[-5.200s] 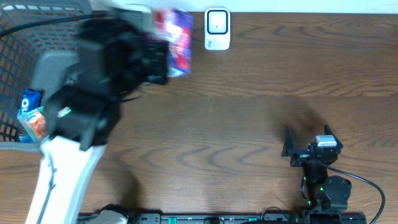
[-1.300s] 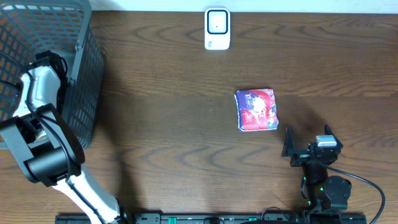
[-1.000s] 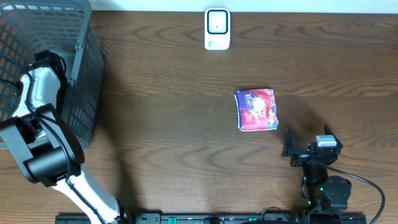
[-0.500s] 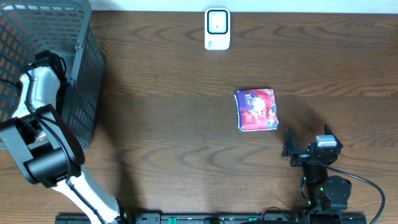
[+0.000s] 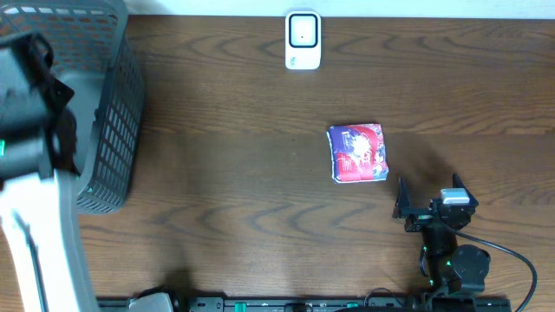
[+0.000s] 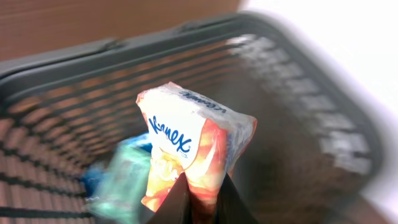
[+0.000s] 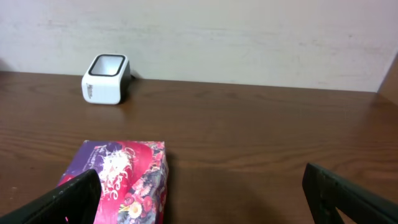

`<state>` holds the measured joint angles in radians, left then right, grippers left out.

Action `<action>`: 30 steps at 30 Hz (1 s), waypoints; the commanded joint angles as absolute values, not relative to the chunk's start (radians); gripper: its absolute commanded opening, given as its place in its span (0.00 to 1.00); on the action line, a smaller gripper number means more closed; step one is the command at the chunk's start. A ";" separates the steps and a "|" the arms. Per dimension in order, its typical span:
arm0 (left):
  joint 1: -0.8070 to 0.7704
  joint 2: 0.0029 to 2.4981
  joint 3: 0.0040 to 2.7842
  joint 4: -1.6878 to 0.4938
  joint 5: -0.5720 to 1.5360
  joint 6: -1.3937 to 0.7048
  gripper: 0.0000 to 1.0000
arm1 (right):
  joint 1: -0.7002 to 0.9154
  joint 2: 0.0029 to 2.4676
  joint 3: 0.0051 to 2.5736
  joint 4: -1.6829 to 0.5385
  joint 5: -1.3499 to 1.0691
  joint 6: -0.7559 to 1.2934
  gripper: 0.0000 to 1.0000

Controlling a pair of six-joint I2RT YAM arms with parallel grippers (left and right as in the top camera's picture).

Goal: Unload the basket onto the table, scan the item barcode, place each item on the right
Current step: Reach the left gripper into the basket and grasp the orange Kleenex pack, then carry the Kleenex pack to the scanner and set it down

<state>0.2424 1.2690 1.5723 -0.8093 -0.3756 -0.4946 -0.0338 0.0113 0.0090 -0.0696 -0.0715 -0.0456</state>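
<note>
Table point(image 5: 260, 217): a basket point(image 5: 113, 130) sits at its left end. Over it the left gripper point(image 6: 199, 202) is clamped on a Kleenex pack point(image 6: 186, 140) (blurred wrappers lie below). The right gripper point(image 5: 429, 188) rests spread wide, empty, just beside a purple pack point(image 5: 357, 153). The scanner point(image 5: 303, 40) stands at the far edge.

1. I'm seeing my left arm point(image 5: 39, 234) now: a long white link, with grey and black housing above it, all blurred.
2. My right arm point(image 5: 444, 227) is black, with a grey block, green lights and a looping black cable.
3. Its fingers point(image 7: 68, 198) are black and tapered.
</note>
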 commanded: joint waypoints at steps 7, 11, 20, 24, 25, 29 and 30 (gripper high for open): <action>-0.019 1.116 1.575 -0.696 0.113 -0.491 0.07 | -0.025 0.006 0.006 -0.071 -0.073 -0.057 0.99; -0.191 1.151 1.575 -0.693 0.120 -0.477 0.07 | -0.025 0.006 0.006 -0.071 -0.073 -0.057 0.99; -0.470 1.441 1.575 -0.743 0.120 -0.382 0.07 | -0.025 0.006 0.006 -0.071 -0.073 -0.057 0.99; -0.518 1.583 1.575 -0.764 0.120 -0.426 0.07 | -0.025 0.006 0.006 -0.071 -0.073 -0.057 0.99; -0.531 1.626 1.575 -0.768 0.120 -0.456 0.07 | -0.025 0.006 0.006 -0.071 -0.073 -0.057 0.99; -0.575 1.768 1.575 -0.769 0.120 -0.511 0.07 | -0.025 0.006 0.006 -0.071 -0.073 -0.057 0.99; -0.586 1.805 1.575 -0.768 0.120 -0.511 0.07 | -0.025 0.006 0.006 -0.071 -0.073 -0.057 0.99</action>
